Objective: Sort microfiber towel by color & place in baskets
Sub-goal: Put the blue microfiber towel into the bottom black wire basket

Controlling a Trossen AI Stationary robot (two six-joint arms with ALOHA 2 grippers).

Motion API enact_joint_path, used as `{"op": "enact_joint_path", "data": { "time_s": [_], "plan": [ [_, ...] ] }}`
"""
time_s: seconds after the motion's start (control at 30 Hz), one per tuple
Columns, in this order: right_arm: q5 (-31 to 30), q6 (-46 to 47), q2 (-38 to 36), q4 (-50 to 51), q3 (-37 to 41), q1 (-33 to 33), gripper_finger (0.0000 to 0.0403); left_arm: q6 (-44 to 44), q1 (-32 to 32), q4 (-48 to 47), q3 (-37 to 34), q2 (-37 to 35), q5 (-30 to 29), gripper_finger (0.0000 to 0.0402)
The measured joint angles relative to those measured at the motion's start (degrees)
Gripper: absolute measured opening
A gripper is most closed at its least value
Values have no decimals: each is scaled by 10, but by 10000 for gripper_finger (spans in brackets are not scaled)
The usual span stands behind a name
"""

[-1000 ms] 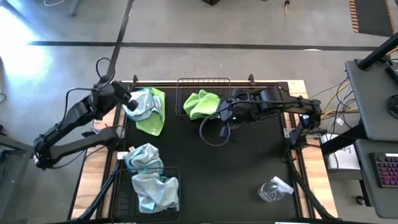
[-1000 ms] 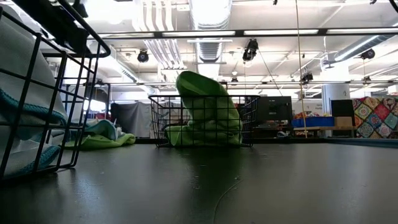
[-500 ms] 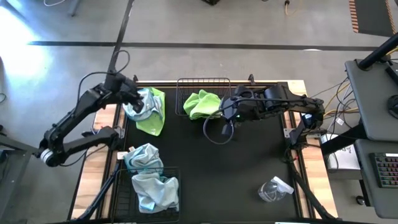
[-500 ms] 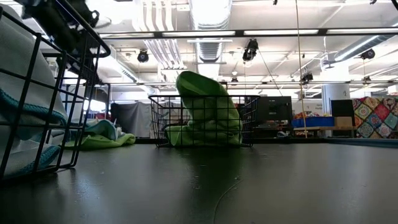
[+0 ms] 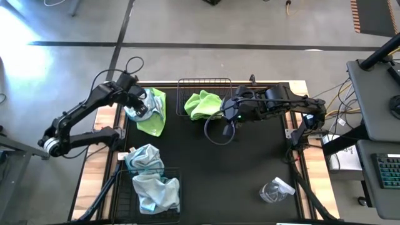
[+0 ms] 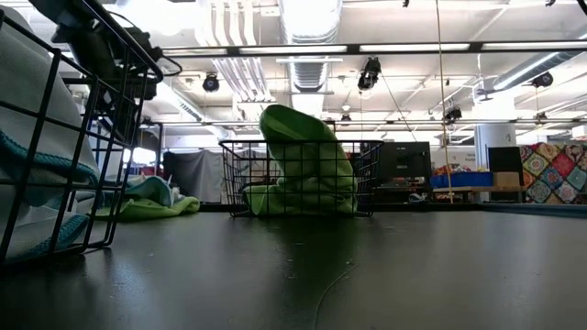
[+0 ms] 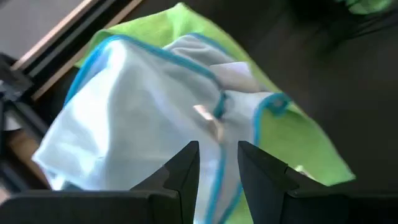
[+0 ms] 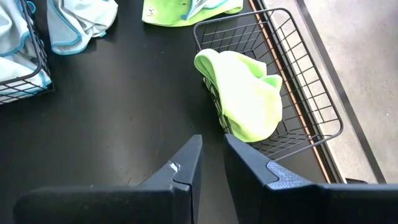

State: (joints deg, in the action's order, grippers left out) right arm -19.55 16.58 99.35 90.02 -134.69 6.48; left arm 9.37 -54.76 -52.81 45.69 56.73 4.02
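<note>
A pale blue towel lies crumpled on a lime green towel at the table's far left. My left gripper hovers open right above the blue one, fingers pointing down. Another lime green towel sits in the far basket, draped over its near rim. My right gripper waits just right of that basket, narrowly open and holding nothing. The near-left basket holds pale blue towels.
One pale blue towel lies against the far rim of the near-left basket. A clear plastic jar lies at the table's near right. A dark cable loop hangs under the right arm. The middle of the black tabletop is bare.
My left arm has swung toward the table's far edge and its gripper has moved right, from the left edge of the towel pile to a place over the pale blue towel. The towels have not moved. My right arm has stayed nearly where it was.
</note>
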Motion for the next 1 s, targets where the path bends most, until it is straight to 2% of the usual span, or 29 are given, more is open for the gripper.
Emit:
{"op": "enact_joint_path", "data": {
  "time_s": [0.17, 0.4, 0.53, 0.87, 1.0],
  "plan": [
    [0, 2, 0, 0, 0, 0, 59, -35, 0, -4, 0, 21, -62, 95],
    [0, 3, 0, 0, 0, 0, 59, -74, 0, -33, -1, 44, -74, 95],
    [0, 4, 0, 0, 0, 0, 59, -73, 0, -48, -4, 58, -115, 95],
    [0, 15, 0, 0, 0, 0, 59, -79, 1, -104, -5, 94, -115, 95],
    [0, 24, 0, 0, 0, 0, 59, -70, 2, -112, -5, 106, -99, 95]
  ]
}}
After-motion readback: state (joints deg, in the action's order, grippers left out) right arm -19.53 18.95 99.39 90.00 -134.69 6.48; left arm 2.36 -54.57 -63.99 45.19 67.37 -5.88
